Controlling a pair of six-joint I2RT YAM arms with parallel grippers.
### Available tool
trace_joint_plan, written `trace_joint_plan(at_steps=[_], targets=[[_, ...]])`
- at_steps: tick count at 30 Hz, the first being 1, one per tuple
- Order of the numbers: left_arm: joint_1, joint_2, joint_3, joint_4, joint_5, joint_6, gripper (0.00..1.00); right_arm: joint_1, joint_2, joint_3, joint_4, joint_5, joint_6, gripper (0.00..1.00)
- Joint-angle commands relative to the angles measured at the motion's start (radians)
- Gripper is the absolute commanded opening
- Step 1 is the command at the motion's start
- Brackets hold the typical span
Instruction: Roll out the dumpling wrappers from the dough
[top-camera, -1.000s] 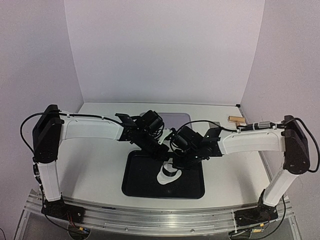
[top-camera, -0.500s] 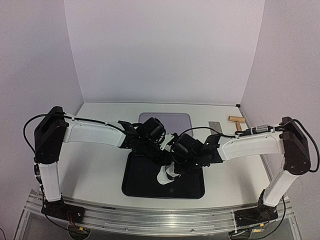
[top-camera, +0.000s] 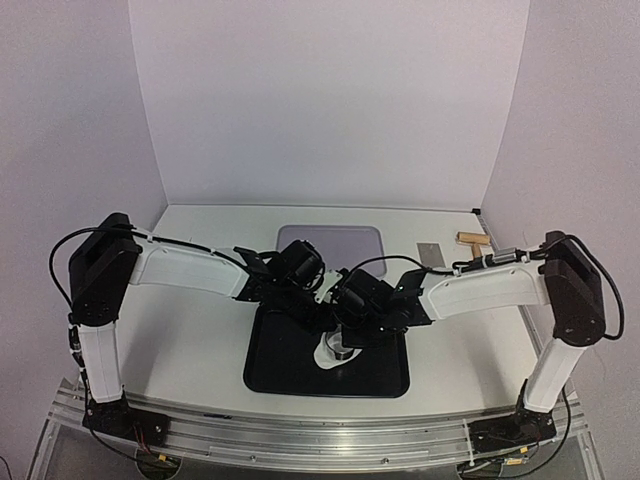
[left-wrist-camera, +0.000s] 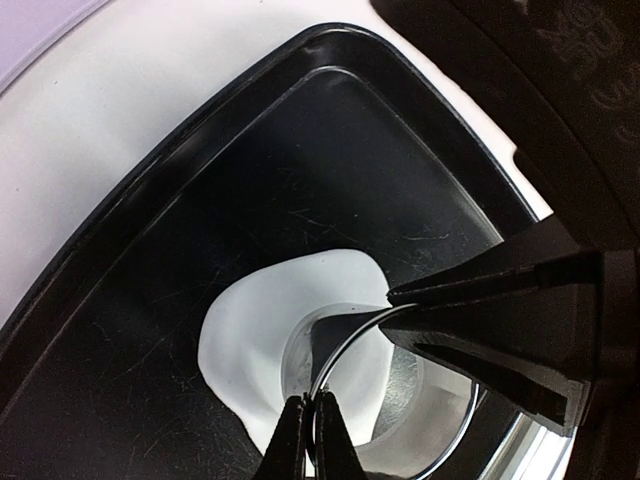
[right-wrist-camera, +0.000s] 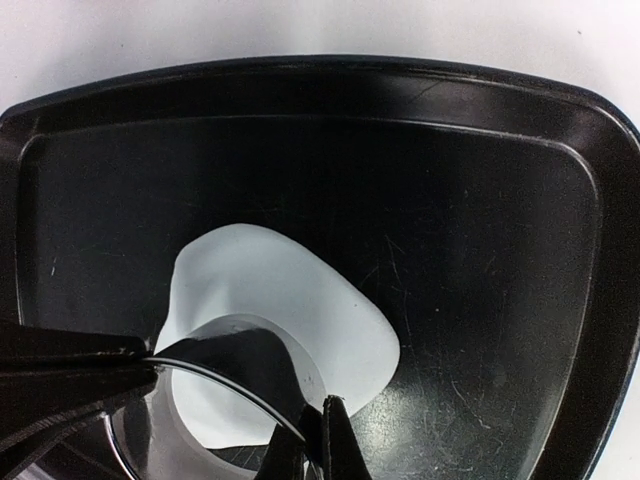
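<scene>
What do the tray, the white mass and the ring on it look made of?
The tray: likely hard plastic, glossy black, fine scratches catching light. The dough: soft, matte white, smooth, with an uneven rounded outline. The ring: apparently thin metal, with a bright mirror-like rim.

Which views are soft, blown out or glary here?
Left wrist: dough is bright with little surface detail, and the ring is soft this close to the lens. Right wrist: dough evenly lit, tray rim shows a faint sheen, floor scratches sharp. Top external: lilac cast, low detail, arms hide most of the dough.
</scene>
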Motion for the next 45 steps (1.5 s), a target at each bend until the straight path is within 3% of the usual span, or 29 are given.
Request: trace_joint_plan(at_steps=[1,36,45], targets=[[0.015,0.035,-0.046,-0.107,-0.031,0.043,0.00,-0.023,0.020,0.053,-0.006,0.087,-0.028,0.00],[0.015,0.113,-0.297,0.086,-0.097,0.120,0.00,-0.035,0.125,-0.112,0.068,-0.002,0.053,0.00],[0.012,0.174,-0.275,0.083,-0.111,0.115,0.00,-0.035,0.142,-0.164,0.060,-0.031,0.116,0.00]])
